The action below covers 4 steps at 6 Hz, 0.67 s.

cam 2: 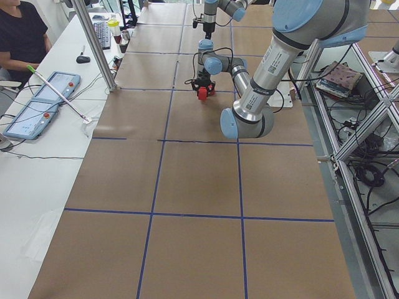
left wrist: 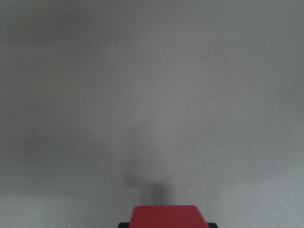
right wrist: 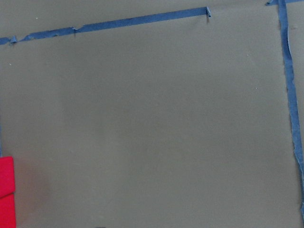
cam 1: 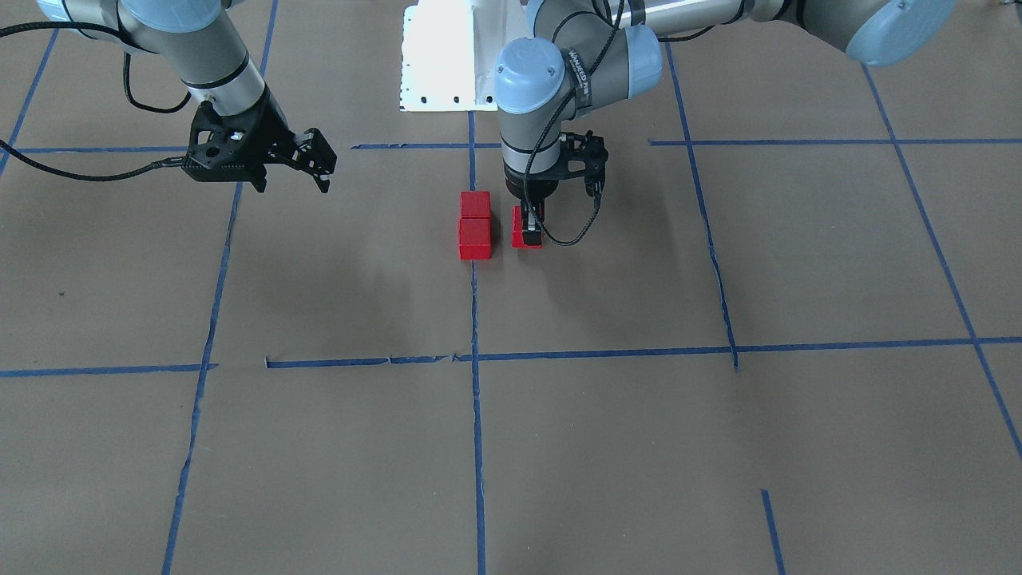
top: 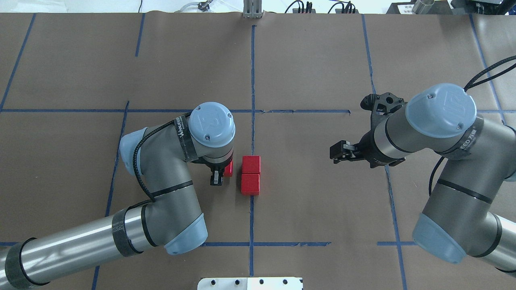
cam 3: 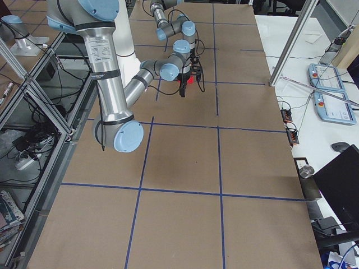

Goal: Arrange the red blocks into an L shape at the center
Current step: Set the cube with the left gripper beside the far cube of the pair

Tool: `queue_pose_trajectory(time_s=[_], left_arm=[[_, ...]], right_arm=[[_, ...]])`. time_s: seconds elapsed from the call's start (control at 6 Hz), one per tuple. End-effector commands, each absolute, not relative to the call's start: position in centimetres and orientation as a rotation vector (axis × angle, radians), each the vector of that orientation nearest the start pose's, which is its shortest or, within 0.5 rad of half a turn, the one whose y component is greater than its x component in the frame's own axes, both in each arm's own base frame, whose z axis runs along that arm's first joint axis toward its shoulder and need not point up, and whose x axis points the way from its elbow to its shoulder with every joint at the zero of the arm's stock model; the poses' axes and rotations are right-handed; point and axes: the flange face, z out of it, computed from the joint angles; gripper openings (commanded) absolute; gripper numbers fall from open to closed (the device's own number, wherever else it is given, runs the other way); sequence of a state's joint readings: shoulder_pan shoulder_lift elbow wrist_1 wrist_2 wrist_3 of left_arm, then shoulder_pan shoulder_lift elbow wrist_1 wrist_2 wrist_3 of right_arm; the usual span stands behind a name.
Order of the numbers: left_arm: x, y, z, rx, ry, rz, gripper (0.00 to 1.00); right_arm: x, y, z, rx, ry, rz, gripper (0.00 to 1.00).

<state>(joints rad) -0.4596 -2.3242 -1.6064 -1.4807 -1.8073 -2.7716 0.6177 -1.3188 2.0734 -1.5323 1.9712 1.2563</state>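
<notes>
Two red blocks (cam 1: pixel 475 204) (cam 1: pixel 475 238) lie touching in a row on the central blue tape line (cam 1: pixel 473 303), in the center's half nearer the robot base. They also show in the overhead view (top: pixel 251 164) (top: pixel 250 184) and at the right wrist view's left edge (right wrist: pixel 5 190). My left gripper (cam 1: pixel 528 228) points straight down, shut on the third red block (cam 1: pixel 520 237), low over the paper and a small gap to the side of the pair. My wrist partly hides this block from overhead (top: pixel 228 168). My right gripper (cam 1: pixel 319 160) is open and empty, well off to the other side.
The white base plate (cam 1: pixel 443 56) lies at the table edge by the robot. In the exterior left view a seated operator (cam 2: pixel 22 34), control tablets (cam 2: pixel 53 93) and a metal post (cam 2: pixel 93 43) stand beside the table.
</notes>
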Motion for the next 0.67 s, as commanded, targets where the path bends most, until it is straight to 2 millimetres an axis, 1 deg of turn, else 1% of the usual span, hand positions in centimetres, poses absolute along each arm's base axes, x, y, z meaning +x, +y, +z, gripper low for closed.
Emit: queue_pose_trajectory(time_s=[0.0, 0.17, 0.33, 0.5], left_arm=[[58.6, -41.2, 19.6, -0.527, 0.638, -1.508, 0.0], [58.8, -41.3, 20.0, -0.527, 0.63, -1.521, 0.0], [60.0, -41.8, 20.2, -0.536, 0.63, -1.535, 0.0], [60.7, -42.1, 20.0, -0.538, 0.624, -1.547, 0.0]], right_arm=[[-37.4, -38.2, 29.8, 0.014, -0.87, 0.125, 1.0], [-37.4, -38.2, 30.1, 0.011, -0.865, 0.127, 1.0], [-37.4, -38.1, 30.2, 0.008, -0.864, 0.125, 1.0], [-37.4, -38.1, 30.2, 0.009, -0.864, 0.124, 1.0]])
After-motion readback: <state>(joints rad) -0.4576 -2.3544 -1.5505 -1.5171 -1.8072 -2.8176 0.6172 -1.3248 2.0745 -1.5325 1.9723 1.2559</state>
